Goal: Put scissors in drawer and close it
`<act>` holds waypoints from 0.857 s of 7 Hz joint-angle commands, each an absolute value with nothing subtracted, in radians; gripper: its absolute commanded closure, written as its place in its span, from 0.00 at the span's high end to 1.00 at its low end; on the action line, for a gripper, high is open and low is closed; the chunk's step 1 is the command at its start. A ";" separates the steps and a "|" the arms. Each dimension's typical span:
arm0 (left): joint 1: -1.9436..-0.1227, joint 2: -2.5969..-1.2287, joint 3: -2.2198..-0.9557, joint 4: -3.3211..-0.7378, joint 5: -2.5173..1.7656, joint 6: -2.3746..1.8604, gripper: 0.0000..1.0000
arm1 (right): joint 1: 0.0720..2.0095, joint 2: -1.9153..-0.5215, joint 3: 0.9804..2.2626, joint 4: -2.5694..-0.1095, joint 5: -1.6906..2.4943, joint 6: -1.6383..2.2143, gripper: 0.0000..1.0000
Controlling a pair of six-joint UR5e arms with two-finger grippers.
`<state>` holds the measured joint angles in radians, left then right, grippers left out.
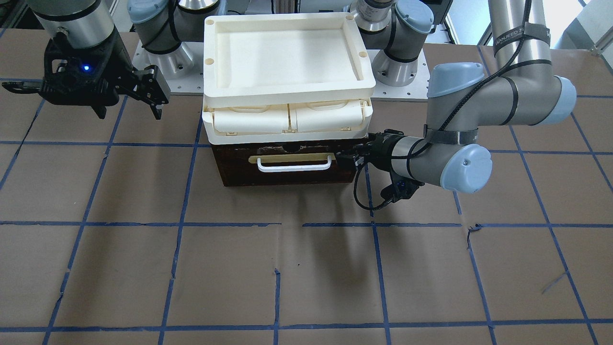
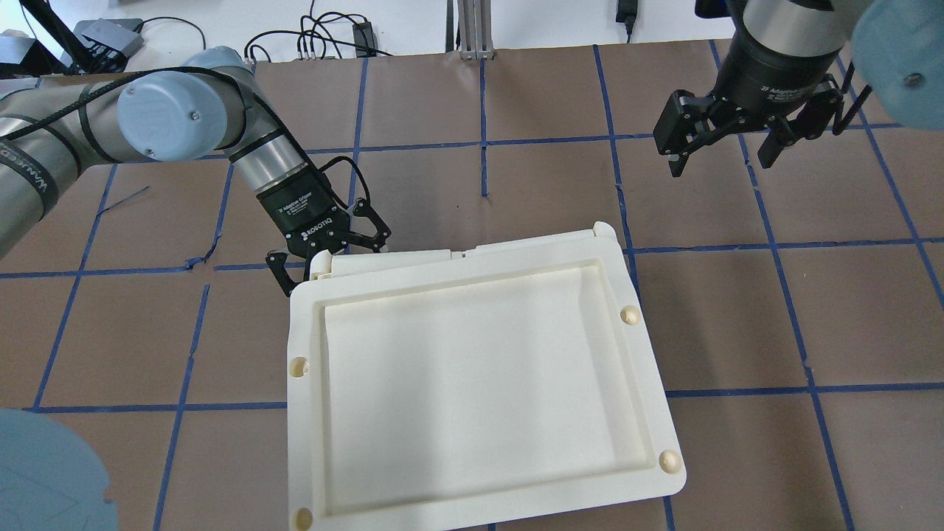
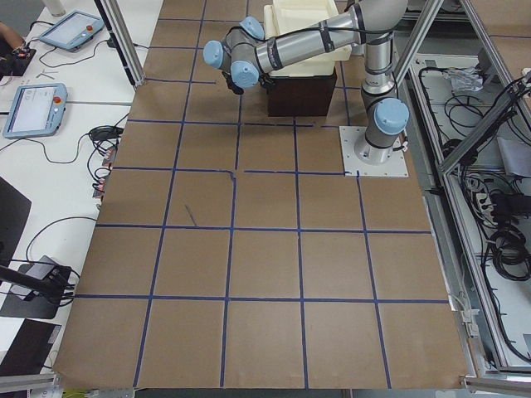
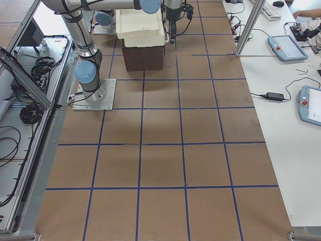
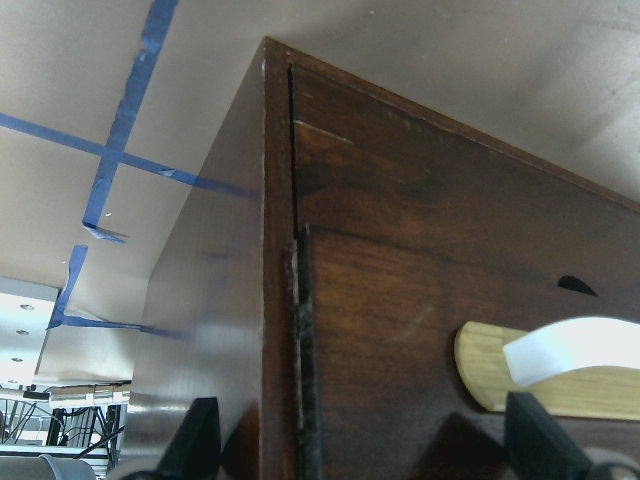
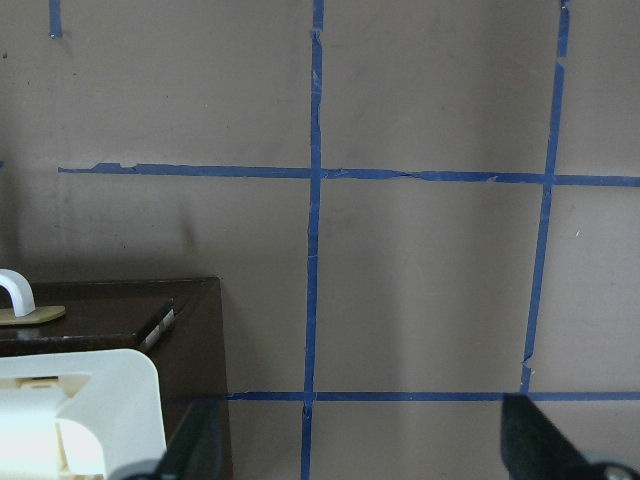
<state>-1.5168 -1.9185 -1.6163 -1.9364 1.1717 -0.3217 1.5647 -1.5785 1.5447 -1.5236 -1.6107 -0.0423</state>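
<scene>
The drawer (image 1: 287, 173) sits pushed in, its dark brown front level with the wooden case under the cream box. Its brass plate and white wire handle (image 1: 294, 165) face the camera. The scissors are out of view in every frame. My left gripper (image 1: 353, 155) is open at the drawer front's corner. In the left wrist view (image 5: 365, 445) its jaws straddle the case's vertical edge, with the handle (image 5: 580, 350) to one side. My right gripper (image 2: 719, 156) is open and empty, hanging above the table off the other side of the box.
The cream plastic tray-topped box (image 2: 479, 369) stands on the wooden case and hides it from overhead. The brown table (image 1: 306, 278) carries a grid of blue tape. Operators' tablets and cables (image 3: 37, 108) lie on the side benches.
</scene>
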 commanded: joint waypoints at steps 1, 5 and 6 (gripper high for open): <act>-1.516 -1.916 -1.627 -1.940 1.173 -0.319 1.00 | 1.565 -1.578 1.545 -1.525 -1.611 -0.040 1.00; -1.509 -1.910 -1.600 -1.645 1.180 -0.305 1.00 | 1.565 -1.578 1.545 -1.525 -1.611 -0.040 1.00; -1.509 -1.899 -1.600 -1.483 1.204 -0.273 1.00 | 1.565 -1.578 1.545 -1.525 -1.611 -0.040 1.00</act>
